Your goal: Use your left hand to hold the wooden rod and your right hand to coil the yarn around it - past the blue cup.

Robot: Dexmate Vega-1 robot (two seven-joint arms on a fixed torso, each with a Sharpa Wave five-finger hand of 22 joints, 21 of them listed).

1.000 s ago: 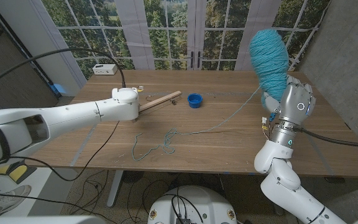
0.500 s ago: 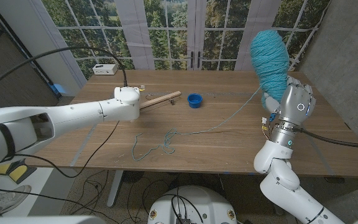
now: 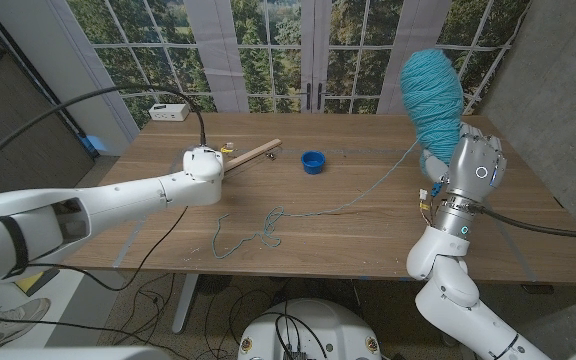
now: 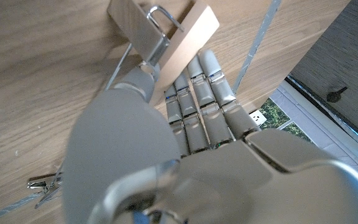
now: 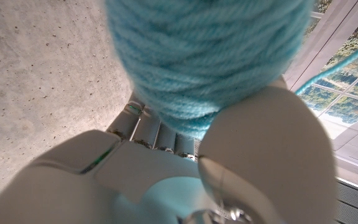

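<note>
My left hand (image 3: 204, 163) grips one end of the light wooden rod (image 3: 254, 152), which points toward the blue cup (image 3: 313, 161) at mid table. In the left wrist view the hand (image 4: 166, 124) clasps the rod (image 4: 166, 43), with a metal clip on its end. My right hand (image 3: 473, 160) holds a big teal yarn ball (image 3: 433, 92) raised high at the right side; the right wrist view has the ball (image 5: 210, 56) in its grasp. A teal strand (image 3: 368, 195) runs from the ball down across the table to a loose tangle (image 3: 258, 235) near the front edge.
A white power strip (image 3: 169, 112) lies at the far left corner. A black cable (image 3: 193, 100) arcs over the left arm. Windows stand behind the table, and a concrete wall is at the right. A small metal clip (image 4: 42, 183) lies on the wood near the left hand.
My left hand has lowered and closed on the rod, which has shifted slightly left and toward the far side, away from the blue cup. The right hand and yarn ball have stayed put.
</note>
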